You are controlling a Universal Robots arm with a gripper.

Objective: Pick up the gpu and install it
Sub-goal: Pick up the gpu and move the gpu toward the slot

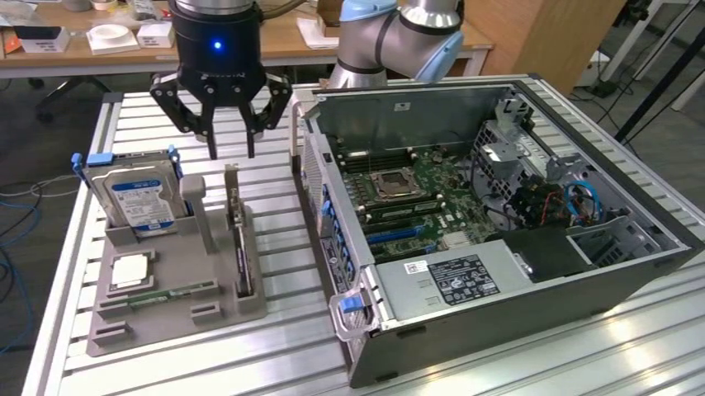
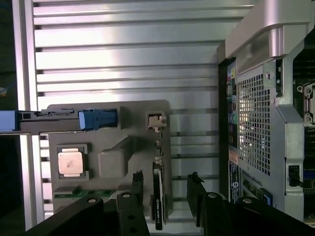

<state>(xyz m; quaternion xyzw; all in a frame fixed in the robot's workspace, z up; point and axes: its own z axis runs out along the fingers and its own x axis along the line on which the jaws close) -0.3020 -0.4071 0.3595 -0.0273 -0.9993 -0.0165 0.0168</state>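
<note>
Gpu (image 1: pixel 238 247) standing in its holder (image 1: pixel 154 326), open gripper (image 1: pixel 231 153) hovering above
The gpu is sitting on edge along the holder's edge nearest the case (image 1: pixel 529 305); thin, stiff, light and likely fragile, it is best taken across its top edge. Farther back, the jaws are standing spread wide over its far end, holding nothing.

Black fingers (image 2: pixel 197 194) and a blue light (image 1: pixel 217 45) on the black housing; arm joints (image 1: pixel 402 29) pale blue and silver. Silver surface (image 1: pixel 276 346), ribbed in parallel slats. Grey holder (image 1: pixel 177 309), dark-faced gpu (image 1: pixel 240 247), silver hard drive (image 1: pixel 141 202) with a blue-and-white label. Dark grey computer case (image 1: pixel 507 326) with a perforated mesh panel (image 2: pixel 253 123), green motherboard (image 1: pixel 424 194) and blue cables (image 1: pixel 584 202).
</note>
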